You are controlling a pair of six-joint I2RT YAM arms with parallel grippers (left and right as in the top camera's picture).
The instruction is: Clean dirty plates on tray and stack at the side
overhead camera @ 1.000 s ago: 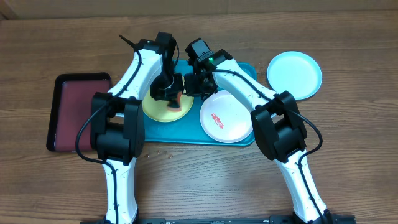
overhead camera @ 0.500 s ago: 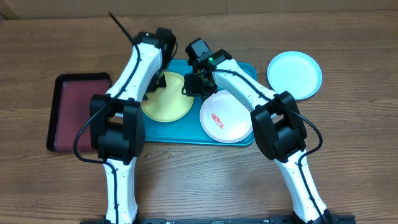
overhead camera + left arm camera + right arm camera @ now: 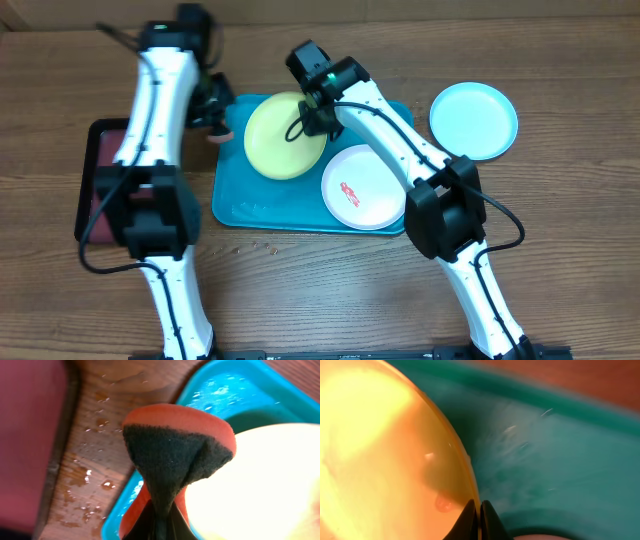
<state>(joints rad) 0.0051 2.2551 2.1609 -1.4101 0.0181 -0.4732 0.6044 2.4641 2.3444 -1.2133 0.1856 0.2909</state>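
My right gripper point(image 3: 303, 128) is shut on the rim of the yellow-green plate point(image 3: 283, 136) and holds it tilted above the turquoise tray point(image 3: 240, 195); the plate point(image 3: 380, 455) fills the left of the right wrist view, pinched between the jaws point(image 3: 479, 515). My left gripper point(image 3: 216, 127) is shut on an orange and black sponge point(image 3: 175, 455), over the tray's left edge point(image 3: 210, 390). The white plate point(image 3: 362, 186) with red smears lies flat on the tray. The light blue plate point(image 3: 474, 121) lies on the table at the right.
A dark red, black-rimmed tray point(image 3: 110, 180) lies on the wooden table left of the turquoise tray. Water drops wet the wood point(image 3: 90, 475) between the two trays.
My right gripper has lifted and tilted the yellow-green plate toward the back of the tray. My left gripper has drawn the sponge off the plate to the left, past the tray's edge.
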